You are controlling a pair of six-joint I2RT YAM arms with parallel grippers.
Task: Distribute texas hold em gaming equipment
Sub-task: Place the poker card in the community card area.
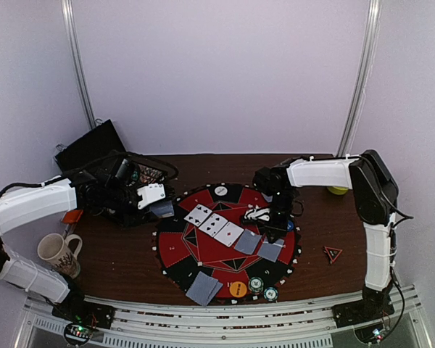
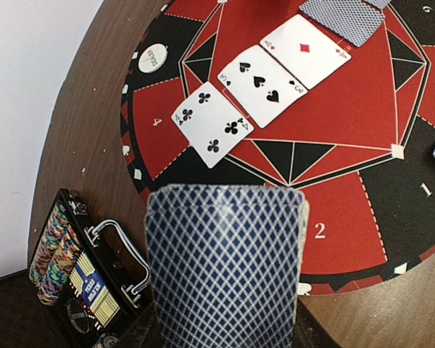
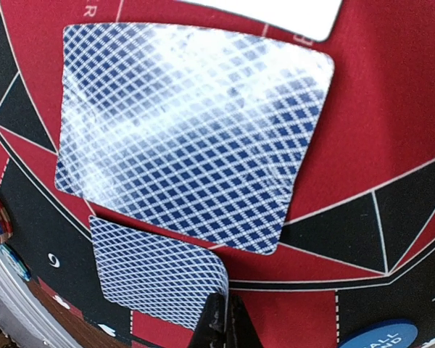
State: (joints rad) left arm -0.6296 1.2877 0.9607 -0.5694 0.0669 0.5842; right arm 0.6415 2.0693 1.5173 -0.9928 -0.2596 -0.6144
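Three face-up cards (image 1: 214,224) in row, face-down cards (image 1: 248,241) beside, deck (image 2: 225,268) in left jaws.

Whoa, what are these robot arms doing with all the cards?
They are setting up a poker game on a round red-and-black mat. The left gripper holds a deck of blue-backed playing cards near the mat's left edge. The right gripper is shut, its tips low beside two face-down blue-backed cards on the right. Three white face-up cards lie in a row in the middle.
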